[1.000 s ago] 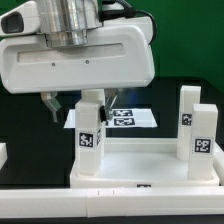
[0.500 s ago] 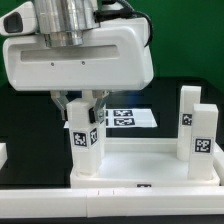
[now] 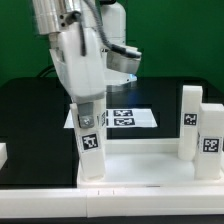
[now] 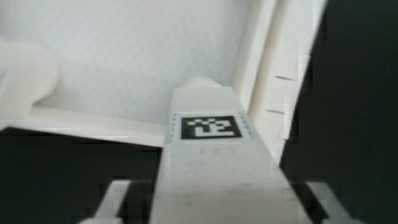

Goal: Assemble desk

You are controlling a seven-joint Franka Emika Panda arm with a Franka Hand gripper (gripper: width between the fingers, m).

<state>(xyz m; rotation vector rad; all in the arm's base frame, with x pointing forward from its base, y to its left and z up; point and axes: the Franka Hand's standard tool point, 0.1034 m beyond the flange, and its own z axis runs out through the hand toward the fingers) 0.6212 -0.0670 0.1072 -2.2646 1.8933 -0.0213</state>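
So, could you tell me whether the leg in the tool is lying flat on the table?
No, the leg stands upright in a corner of the panel, gripped at its top by the tool.

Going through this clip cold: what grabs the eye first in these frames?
The robot arm dominates, reaching down over a tagged white leg standing upright at the desk panel's corner on the exterior view's left, its jaws closed around that leg. The wrist view shows the same leg between the fingers. Two more tagged legs stand on the exterior view's right, and the marker board lies behind.
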